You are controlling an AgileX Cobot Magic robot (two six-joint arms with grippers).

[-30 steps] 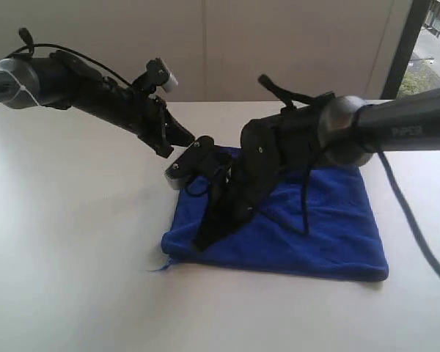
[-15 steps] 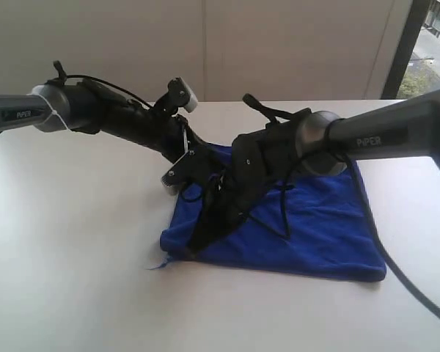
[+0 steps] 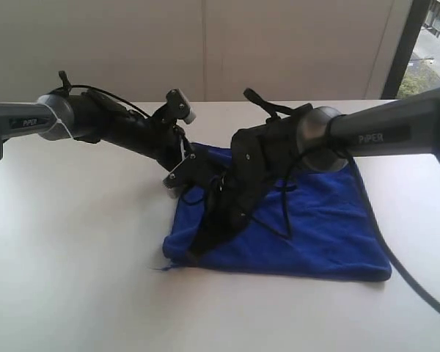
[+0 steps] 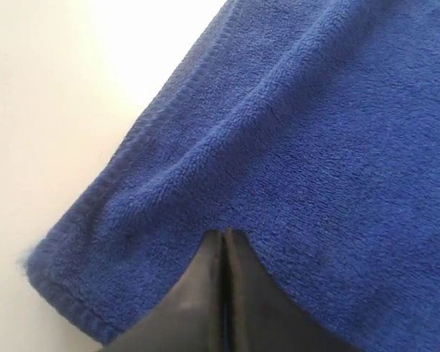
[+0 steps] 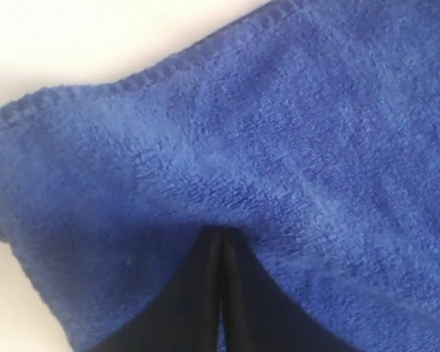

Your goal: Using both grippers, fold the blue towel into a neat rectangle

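Working at one side of the blue towel [image 3: 323, 220], which lies flat on the tabletop [image 3: 73, 279] (seemingly doubled already), we have both arms on that edge. The left pincer [image 4: 224, 233] is at the far corner and the right pincer [image 5: 221, 233] at the near one. Each is pressed together with its tips sunk in the pile, and we cannot tell whether cloth is nipped. Next, we judge, that side must rise evenly and cross to the opposite edge.

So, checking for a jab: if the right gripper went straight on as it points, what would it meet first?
The blue towel: the shut tips of the right gripper seem pressed into it.
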